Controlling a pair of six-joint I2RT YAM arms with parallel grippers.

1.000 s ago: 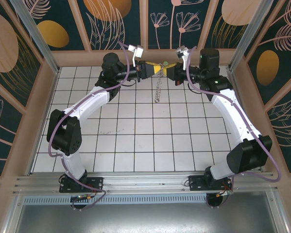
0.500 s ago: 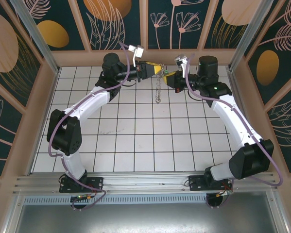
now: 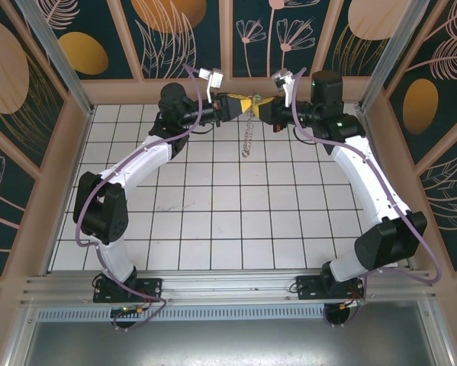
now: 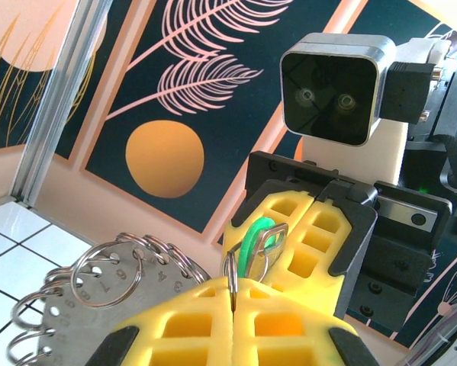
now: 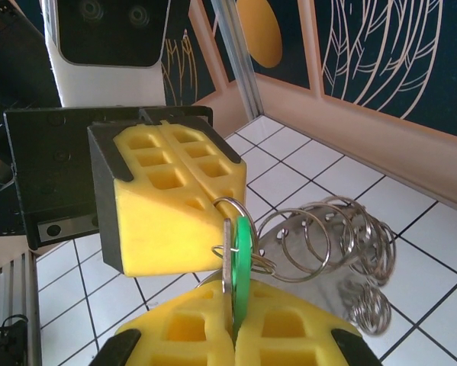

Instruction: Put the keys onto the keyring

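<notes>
Left pincer point(image 4: 232, 309) is clamped on a thin loop of the keyring point(image 4: 98, 290); right pincer point(image 5: 232, 320), nose to nose with it, pinches the green key point(image 5: 242, 244) against that loop; the other rings dangle beneath, above the far end of the tiled surface point(image 3: 213, 221).

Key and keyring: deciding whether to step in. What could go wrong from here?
The right gripper pinches the key only at its pad tips; a sideways pull could twist it out.
The left gripper holds the keyring by one thin loop, the rest hanging above the table; a slip drops it.
The pads sit almost nose to nose; a small push may jam them.
</notes>
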